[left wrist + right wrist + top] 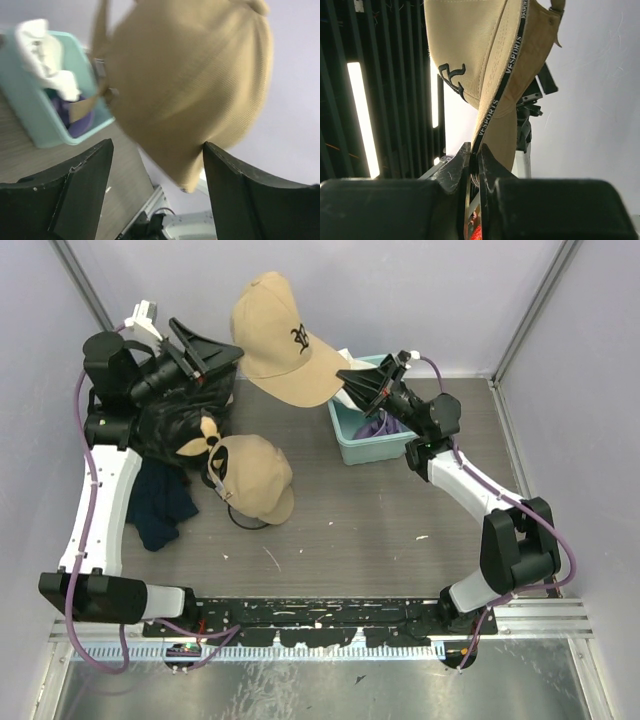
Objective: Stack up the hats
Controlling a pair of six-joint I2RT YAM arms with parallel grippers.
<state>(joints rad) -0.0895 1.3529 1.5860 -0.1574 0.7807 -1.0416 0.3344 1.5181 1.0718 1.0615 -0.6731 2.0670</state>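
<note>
Tan cap [275, 340] hangs over the surface's [400, 520] far edge, its rim pinched by the right fingers [455, 170] alone; the left fingers [85, 170] stand spread beside its crown. That thin pinch could slip, dropping it short of the second tan cap [255, 480] toward the left edge. Grey planked surface, pale lilac walls [420, 290].

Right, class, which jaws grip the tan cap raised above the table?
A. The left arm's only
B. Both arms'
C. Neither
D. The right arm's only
D: the right wrist view shows the right arm's jaws pinched shut on the edge of the raised tan cap, while the left arm's jaws stand wide open, clamping nothing.
</note>
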